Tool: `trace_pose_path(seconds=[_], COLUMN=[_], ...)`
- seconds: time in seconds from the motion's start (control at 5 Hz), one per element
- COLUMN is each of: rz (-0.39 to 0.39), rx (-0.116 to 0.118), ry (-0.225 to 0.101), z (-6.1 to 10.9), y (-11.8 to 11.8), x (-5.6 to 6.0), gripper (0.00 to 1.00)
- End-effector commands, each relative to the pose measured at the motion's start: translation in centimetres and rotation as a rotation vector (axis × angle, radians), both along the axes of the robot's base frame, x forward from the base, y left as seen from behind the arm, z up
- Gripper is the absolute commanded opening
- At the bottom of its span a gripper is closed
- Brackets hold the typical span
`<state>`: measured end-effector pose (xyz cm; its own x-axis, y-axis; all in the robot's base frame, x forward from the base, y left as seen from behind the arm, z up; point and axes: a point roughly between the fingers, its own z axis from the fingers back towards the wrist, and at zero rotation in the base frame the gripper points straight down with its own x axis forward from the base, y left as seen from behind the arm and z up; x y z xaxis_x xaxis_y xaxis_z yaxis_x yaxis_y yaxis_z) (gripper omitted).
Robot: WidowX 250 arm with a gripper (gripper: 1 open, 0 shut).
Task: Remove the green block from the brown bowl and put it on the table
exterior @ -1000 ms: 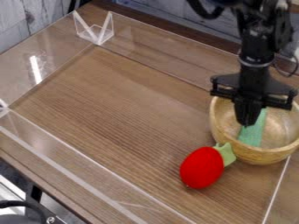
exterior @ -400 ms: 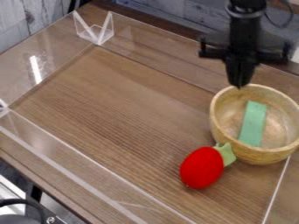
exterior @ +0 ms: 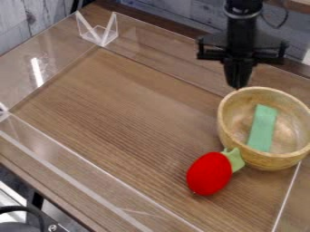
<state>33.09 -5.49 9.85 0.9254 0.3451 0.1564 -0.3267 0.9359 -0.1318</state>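
The green block [exterior: 262, 127] lies flat inside the brown bowl [exterior: 259, 163] at the right side of the table [exterior: 121, 113], leaning along the bowl's inner slope. My gripper [exterior: 242, 80] hangs above the table just behind the bowl's far left rim, pointing straight down. Its fingers are shut together with nothing between them. It is clear of both the bowl and the block.
A red plush strawberry [exterior: 209, 174] with a green leafy top lies against the bowl's front left side. Low clear acrylic walls [exterior: 72, 177] run around the table edges. A clear folded stand [exterior: 97, 30] sits at the back left corner.
The gripper has risen out of the bowl and drifted left and back, empty. The green block stays in the bowl.
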Motion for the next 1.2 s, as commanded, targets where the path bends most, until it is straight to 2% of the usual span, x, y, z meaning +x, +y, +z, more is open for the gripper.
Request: trace_pose_path(seconds=[0.0,0.2,0.4,0.8,1.0], rz=[0.017,0.064,0.117,0.146,0.160], rx=[0.007,0.017,0.022,0.030,0.031], ry=[-0.046,-0.029,-0.021,0.004,0.012], z=[0.6,-0.3,-0.8,-0.6,-1.4], y=[0.5,0.0,-0.2,-3.1,-3.5], x=[1.5,1.5,1.6,2.3,2.4], gripper=[1.00,0.00,0.00,0.00,0.00])
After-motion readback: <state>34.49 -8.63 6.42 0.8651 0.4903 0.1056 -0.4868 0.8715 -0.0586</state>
